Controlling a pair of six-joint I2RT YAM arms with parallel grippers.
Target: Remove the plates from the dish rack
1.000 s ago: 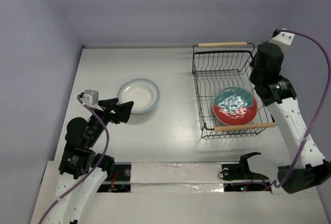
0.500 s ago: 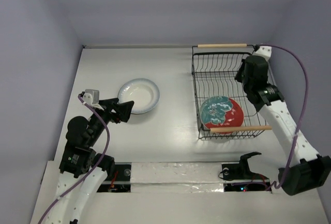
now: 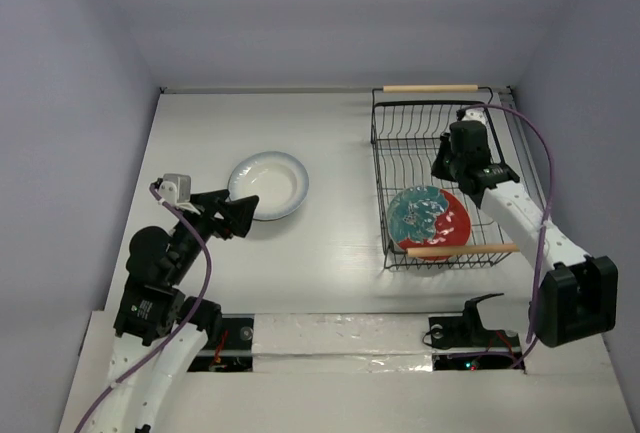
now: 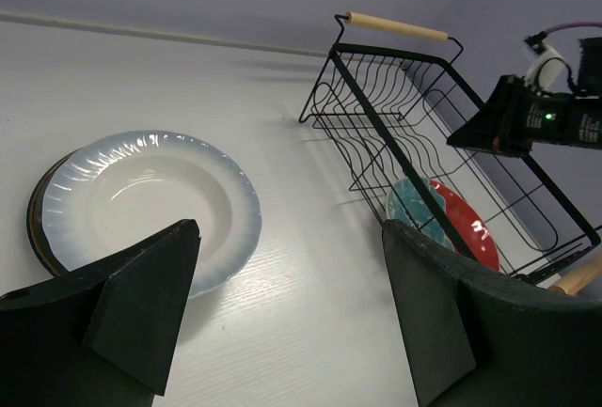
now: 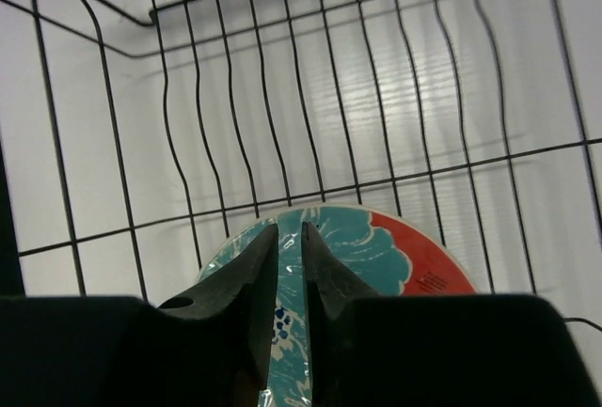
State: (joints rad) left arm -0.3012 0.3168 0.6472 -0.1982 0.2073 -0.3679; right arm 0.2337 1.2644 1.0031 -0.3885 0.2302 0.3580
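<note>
The red plate with a teal floral centre (image 3: 430,218) lies in the front of the black wire dish rack (image 3: 378,153). My right gripper (image 3: 445,171) hangs inside the rack over the plate's far edge. In the right wrist view its fingers (image 5: 290,228) are closed to a thin slit over the plate's face (image 5: 376,247), with nothing between them. The white plate with a bluish rim (image 3: 268,185) sits on the table at left, a dark rim showing under it. My left gripper (image 3: 243,215) is wide open and empty just in front of it (image 4: 292,238).
The rack has wooden rod handles at the back (image 3: 430,87) and front (image 3: 462,249). The left wrist view shows the white plate (image 4: 150,205), the rack (image 4: 376,125) and the red plate (image 4: 451,228). Walls close the table at the back and sides.
My right arm swung left and down into the rack, over the red plate. The red plate shifted left and settled lower. The left arm and white plate did not move.
</note>
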